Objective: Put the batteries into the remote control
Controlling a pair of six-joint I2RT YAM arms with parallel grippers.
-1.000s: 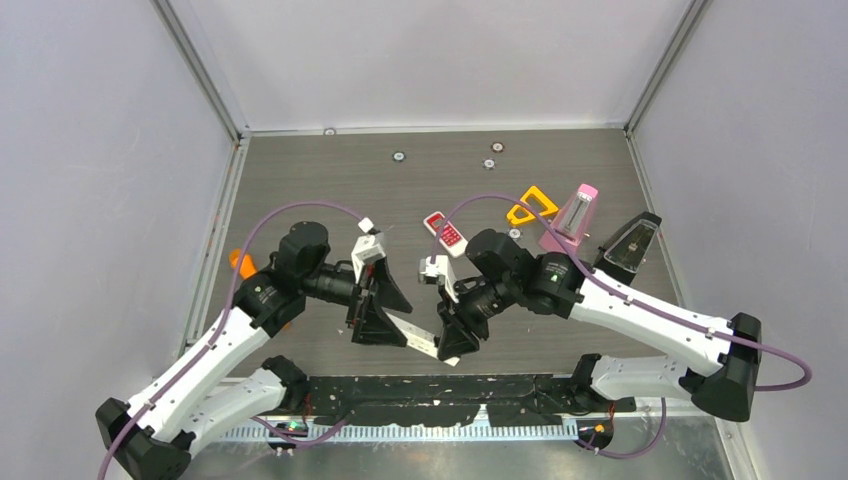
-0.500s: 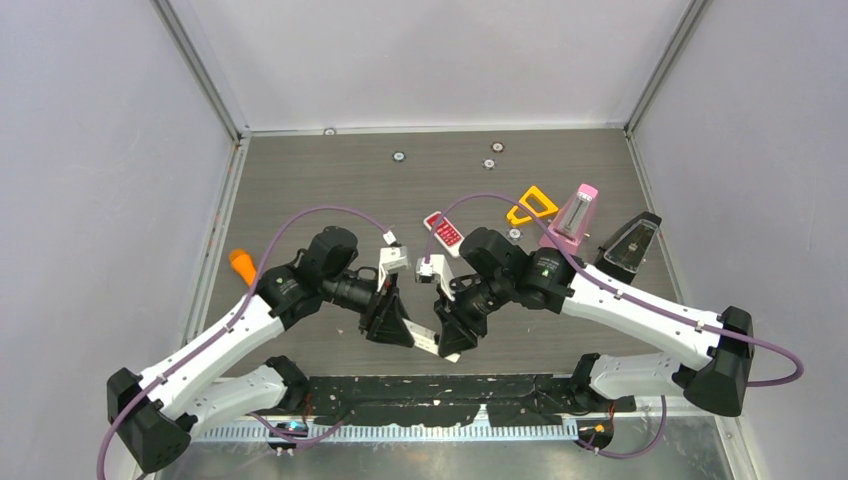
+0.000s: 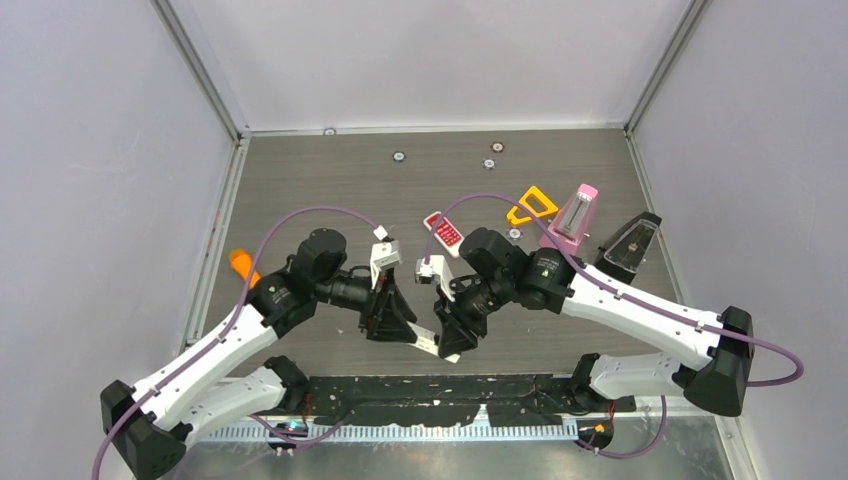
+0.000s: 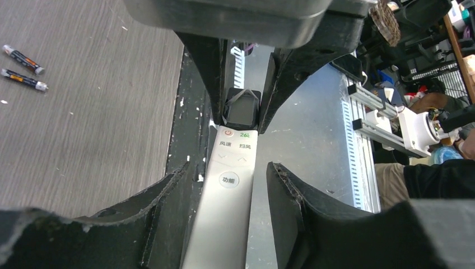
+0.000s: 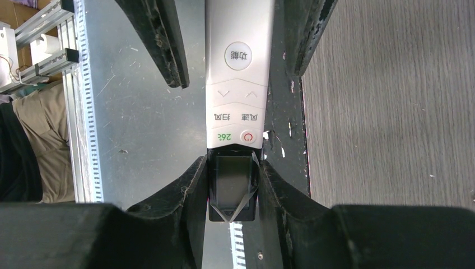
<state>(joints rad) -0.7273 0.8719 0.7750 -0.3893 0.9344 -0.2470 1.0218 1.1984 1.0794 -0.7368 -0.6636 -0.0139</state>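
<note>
Nearest, over the black strip at the near edge of the table [image 3: 330, 180], the remote control [image 5: 238, 84] is held between the two arms. Its dark display end is clamped by the right gripper [image 5: 231, 165], whose fingers are pressed against both sides of it. The white button part is straddled by the left gripper [image 4: 227, 171]; its fingers [image 4: 168, 196] are seen apart, with a gap on each side of the body.

Farther out on the grey wood-grain surface, two batteries [image 4: 23, 79], slim and dark, lie side by side, well apart from the remote control. An orange stick [image 3: 241, 263] is seen at the left edge. Beyond the right arm are a small red keypad [image 3: 443, 230], a yellow frame [image 3: 530, 205] and a pink-topped object [image 3: 577, 213].
</note>
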